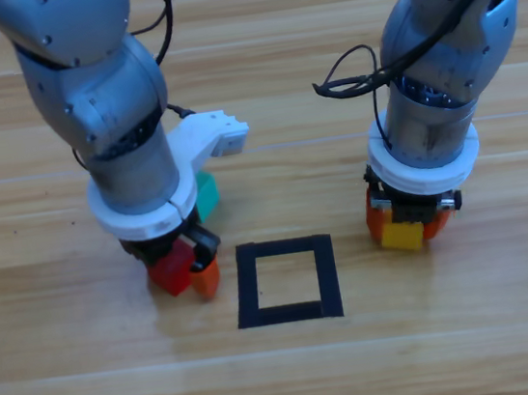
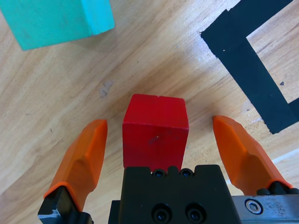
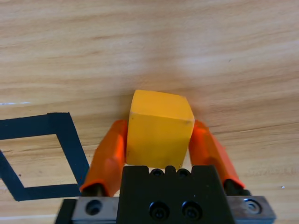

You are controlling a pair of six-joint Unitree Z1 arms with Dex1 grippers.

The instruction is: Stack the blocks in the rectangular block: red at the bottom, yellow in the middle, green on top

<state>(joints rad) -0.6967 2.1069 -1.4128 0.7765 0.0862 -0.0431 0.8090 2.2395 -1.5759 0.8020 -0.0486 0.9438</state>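
The red cube (image 1: 169,268) (image 2: 155,128) rests on the wood left of the black tape outline (image 1: 287,280) (image 2: 243,60). My left gripper (image 1: 185,274) (image 2: 159,125) is down around it, open, with a gap between each orange jaw and the cube's sides. The teal-green cube (image 1: 208,194) (image 2: 56,18) stands just behind, partly hidden by the left wrist. To the right of the outline (image 3: 70,140), my right gripper (image 1: 408,222) (image 3: 159,127) is shut on the yellow cube (image 1: 402,235) (image 3: 159,133), low at the table surface.
Bare wood shows inside the tape outline. The left arm's white plastic bracket (image 1: 226,132) juts out toward the middle, above the green cube. A black cable (image 1: 351,79) loops off the right arm.
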